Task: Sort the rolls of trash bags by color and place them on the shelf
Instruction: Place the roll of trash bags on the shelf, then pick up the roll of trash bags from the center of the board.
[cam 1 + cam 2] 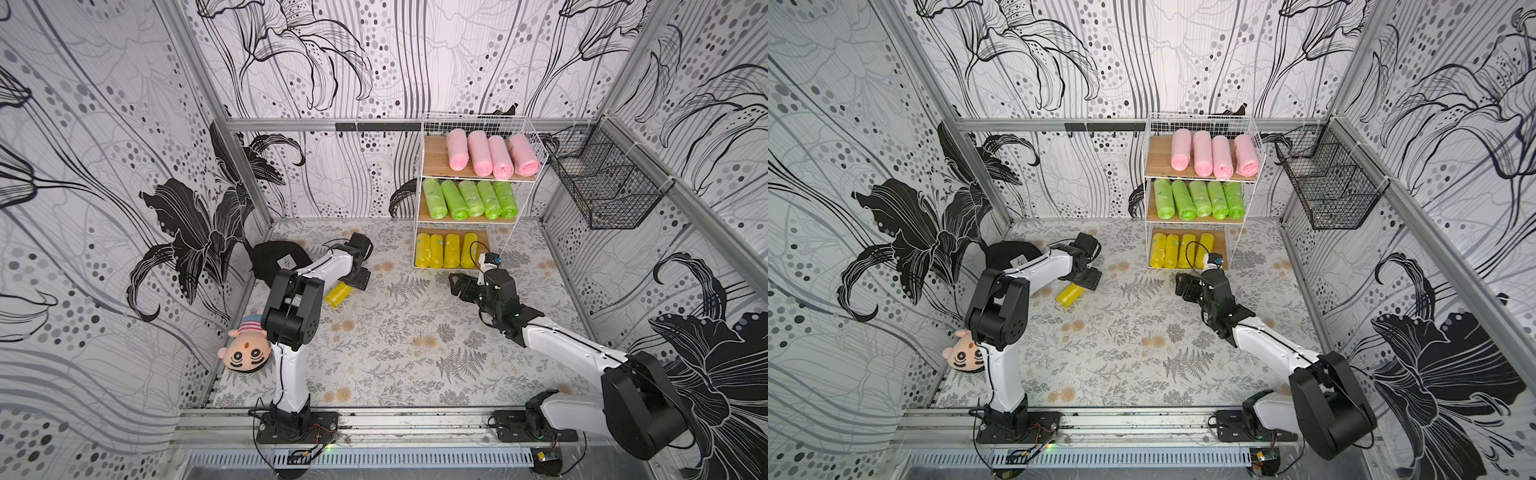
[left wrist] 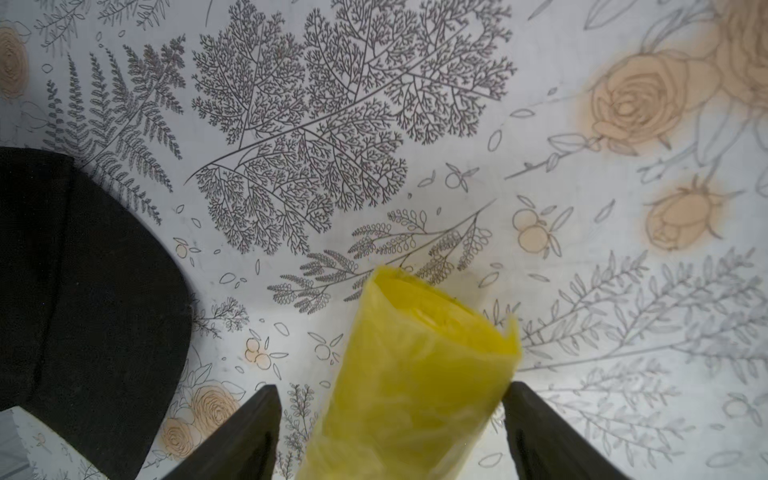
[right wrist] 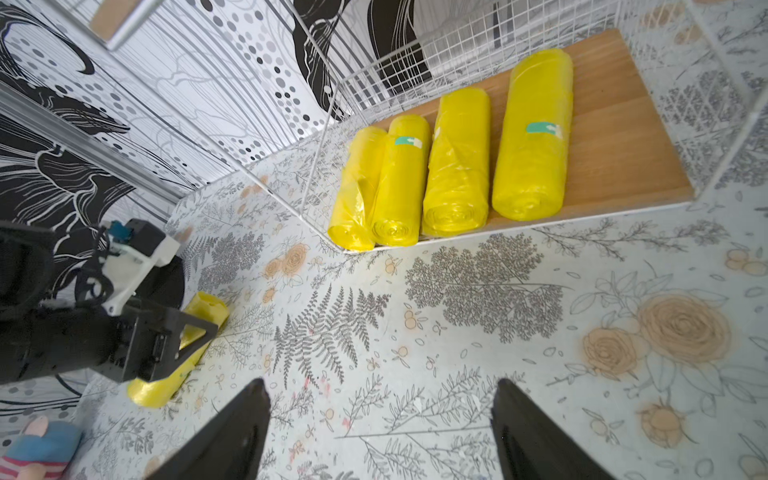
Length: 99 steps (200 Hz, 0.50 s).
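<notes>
Jaws, left gripper [image 2: 391,386]: spread astride a yellow roll [image 2: 419,374] on the mat [image 2: 582,291] | right gripper [image 3: 380,381]: spread, empty, near the shelf [image 1: 434,158] | bottom board [image 3: 615,137]: four yellow rolls [image 3: 457,162]

The shelf [image 1: 434,158] stands at the back right of the desk [image 1: 395,353]. Four rolls [image 1: 490,156] lie side by side on its top tier, five on the middle tier and four on the bottom one. The right claw [image 3: 380,382] is before the bottom tier. A loose roll [image 1: 337,294] lies on the desk's left, between the left claw's [image 2: 390,386] spread jaws. A cap [image 1: 274,259] lies behind it, and a doll [image 1: 245,353] at the front left. A wire basket [image 1: 606,187] hangs on the right wall.
</notes>
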Available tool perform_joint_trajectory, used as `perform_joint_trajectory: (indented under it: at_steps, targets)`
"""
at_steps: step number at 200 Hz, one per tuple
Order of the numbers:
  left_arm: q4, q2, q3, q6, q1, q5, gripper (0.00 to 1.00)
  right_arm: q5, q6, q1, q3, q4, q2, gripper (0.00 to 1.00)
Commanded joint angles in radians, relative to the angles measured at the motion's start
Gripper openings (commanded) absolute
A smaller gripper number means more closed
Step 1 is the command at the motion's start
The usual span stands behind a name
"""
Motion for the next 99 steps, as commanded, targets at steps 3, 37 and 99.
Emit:
perform_joint_trajectory:
  at_steps: [3, 37, 99]
  targets:
    - [-0.079, 0.046, 0.067, 0.044, 0.014, 0.046, 0.80, -0.015, -0.011, 0.001, -0.033, -0.067, -0.035, 0.87]
    - [-0.128, 0.079, 0.110, 0.046, 0.029, 0.065, 0.74, -0.011, -0.017, 0.001, -0.035, -0.082, -0.056, 0.87]
    - [-0.158, 0.102, 0.116, 0.013, 0.045, 0.121, 0.58, -0.022, -0.002, 0.001, -0.029, -0.079, -0.032, 0.87]
